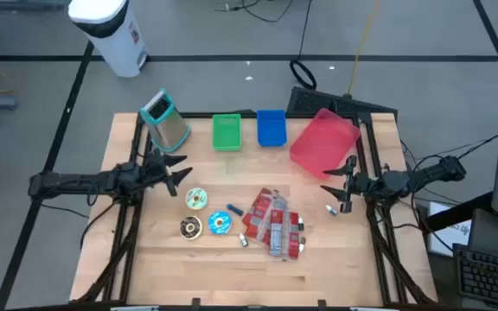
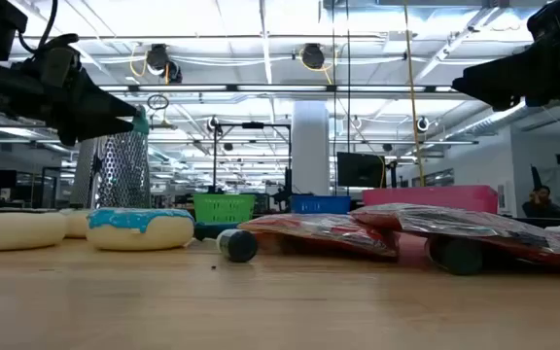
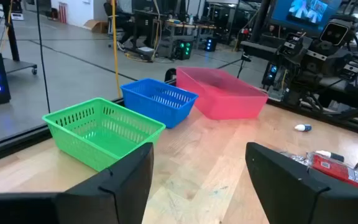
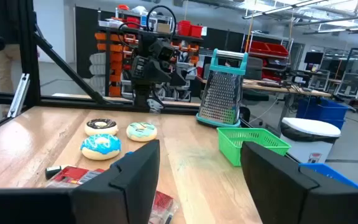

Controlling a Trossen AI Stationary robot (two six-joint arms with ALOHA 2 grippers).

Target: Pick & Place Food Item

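Three toy donuts lie flat on the table's near left: a blue-iced one [image 1: 220,223], a dark-iced one [image 1: 190,227] and a pale one [image 1: 196,198]. Red snack packets [image 1: 273,223] lie in a heap to their right. My left gripper [image 1: 175,168] hovers open above the table's left side, beyond the donuts, with nothing between its fingers [image 3: 129,180]. My right gripper [image 1: 335,186] hovers open at the right side, beside the pink bin [image 1: 322,138], also holding nothing. In the right wrist view the donuts [image 4: 101,145] show past its fingers.
Along the far edge stand a metal grater [image 1: 167,119], a green basket [image 1: 226,132], a blue basket [image 1: 271,127] and the tilted pink bin. Small markers [image 1: 330,209] and a dark cylinder [image 2: 238,245] lie loose near the packets. Bare wood lies along the near edge.
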